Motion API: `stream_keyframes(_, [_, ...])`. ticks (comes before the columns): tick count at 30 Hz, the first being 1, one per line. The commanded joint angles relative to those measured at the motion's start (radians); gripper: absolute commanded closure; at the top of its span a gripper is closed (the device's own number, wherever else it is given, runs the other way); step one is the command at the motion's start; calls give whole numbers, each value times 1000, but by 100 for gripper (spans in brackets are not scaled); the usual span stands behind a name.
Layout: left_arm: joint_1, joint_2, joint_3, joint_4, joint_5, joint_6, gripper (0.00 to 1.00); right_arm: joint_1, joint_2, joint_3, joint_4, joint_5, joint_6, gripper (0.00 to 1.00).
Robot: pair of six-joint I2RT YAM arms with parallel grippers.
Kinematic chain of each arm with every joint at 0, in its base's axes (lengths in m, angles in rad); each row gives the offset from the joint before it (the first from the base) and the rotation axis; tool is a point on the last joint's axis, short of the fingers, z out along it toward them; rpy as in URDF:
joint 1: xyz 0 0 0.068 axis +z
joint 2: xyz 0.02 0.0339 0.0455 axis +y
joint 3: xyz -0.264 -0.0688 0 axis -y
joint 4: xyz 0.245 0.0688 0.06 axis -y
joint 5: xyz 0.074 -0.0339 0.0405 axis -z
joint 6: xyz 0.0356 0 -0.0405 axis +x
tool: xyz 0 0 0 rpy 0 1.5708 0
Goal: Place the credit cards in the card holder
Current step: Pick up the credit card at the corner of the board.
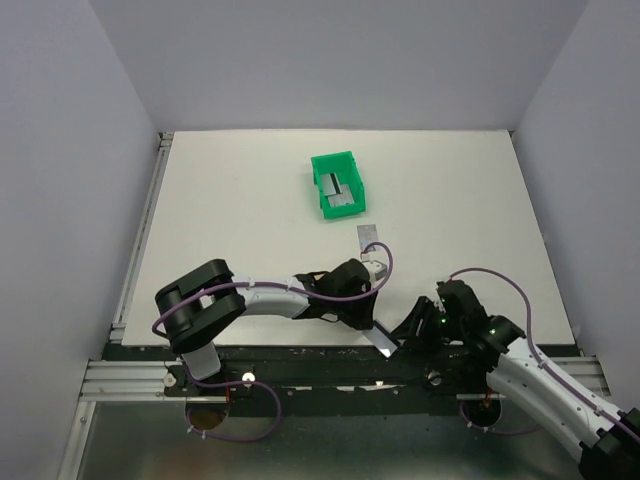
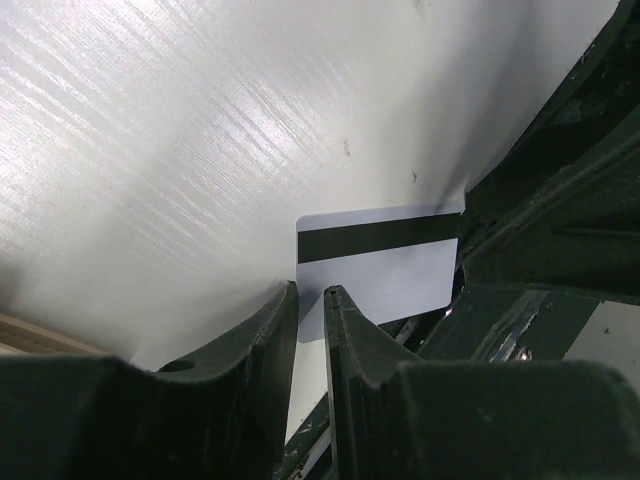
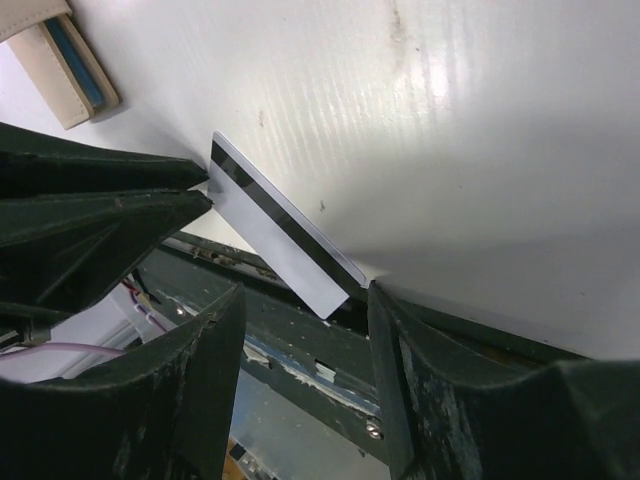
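A silver-grey credit card [image 2: 385, 270] with a dark stripe sits at the table's front edge, partly over the black rail. The same card [image 3: 280, 235] shows slanted in the right wrist view. My left gripper [image 2: 310, 292] is partly open around one corner of it. My right gripper [image 3: 305, 295] is open, its jaws standing either side of the card's other end without touching it. From above, both grippers meet at this card [image 1: 386, 345]. Another credit card [image 1: 368, 238] lies flat on the table. The tan card holder [image 3: 60, 60], pale blue inside, lies beyond the left fingers.
A green plastic bin [image 1: 320, 168] holding grey cards stands near the back of the table. The black frame rail [image 3: 300, 340] runs right under the front edge. White walls enclose the table on three sides.
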Motion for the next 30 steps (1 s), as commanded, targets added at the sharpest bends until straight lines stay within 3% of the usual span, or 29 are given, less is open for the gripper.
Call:
stream_keyframes(1, [0, 26, 0, 5, 14, -13, 67, 10, -78, -17, -179, -10, -25, 40])
stream_keyframes(8, [0, 37, -17, 23, 19, -28, 67, 10, -138, -35, -236, -47, -30, 40])
stream_keyframes(30, [0, 57, 9, 2, 39, -22, 67, 10, 105, -167, 197, -79, 33, 40])
